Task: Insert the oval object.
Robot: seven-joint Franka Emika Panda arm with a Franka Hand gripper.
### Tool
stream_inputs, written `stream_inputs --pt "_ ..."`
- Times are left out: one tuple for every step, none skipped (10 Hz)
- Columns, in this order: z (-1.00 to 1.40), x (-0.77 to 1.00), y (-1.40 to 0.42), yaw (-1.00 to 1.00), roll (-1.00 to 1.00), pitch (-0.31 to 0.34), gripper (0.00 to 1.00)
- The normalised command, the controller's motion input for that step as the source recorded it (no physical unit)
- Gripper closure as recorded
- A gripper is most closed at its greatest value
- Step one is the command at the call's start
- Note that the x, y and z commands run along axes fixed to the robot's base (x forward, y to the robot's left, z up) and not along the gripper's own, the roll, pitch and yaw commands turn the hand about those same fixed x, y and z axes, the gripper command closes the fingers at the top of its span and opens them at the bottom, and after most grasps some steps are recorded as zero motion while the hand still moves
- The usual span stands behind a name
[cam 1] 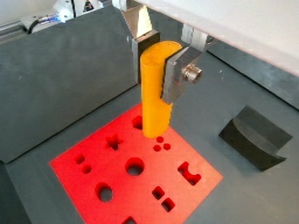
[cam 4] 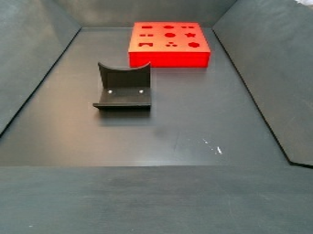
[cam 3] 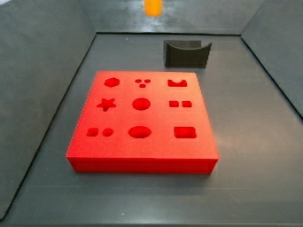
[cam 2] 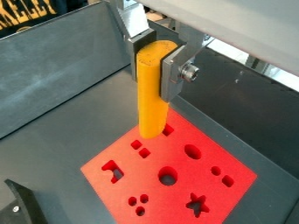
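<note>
High above the red block (cam 1: 135,166), the gripper (cam 1: 158,61) is clamped on the oval object (cam 1: 156,92), an orange-yellow peg hanging upright, clear of the block's shaped holes in both wrist views. Only its lower tip (cam 3: 153,7) shows in a side view. A dark grey curved holder (cam 4: 124,88) stands on the floor apart from the block.

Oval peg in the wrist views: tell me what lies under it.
Held by the tool, the oval peg hangs above the red block; its lower tip covers part of the block's top.
</note>
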Motion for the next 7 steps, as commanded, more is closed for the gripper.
stream_inputs --pt "-0.31 0.28 -0.23 -0.32 0.02 0.034 1.00" --pt "-0.32 0.06 -0.24 -0.87 0.00 0.000 1.00" --pt "-0.39 0.00 -0.19 -0.99 0.02 0.000 1.00" --pt "-0.39 0.00 -0.09 -1.00 0.04 0.000 1.00" --pt "-0.38 0.00 -0.06 -1.00 0.04 0.000 1.00" --pt "-0.37 0.00 -0.05 -1.00 0.03 0.000 1.00" --pt "-0.37 0.00 -0.05 -1.00 0.03 0.000 1.00"
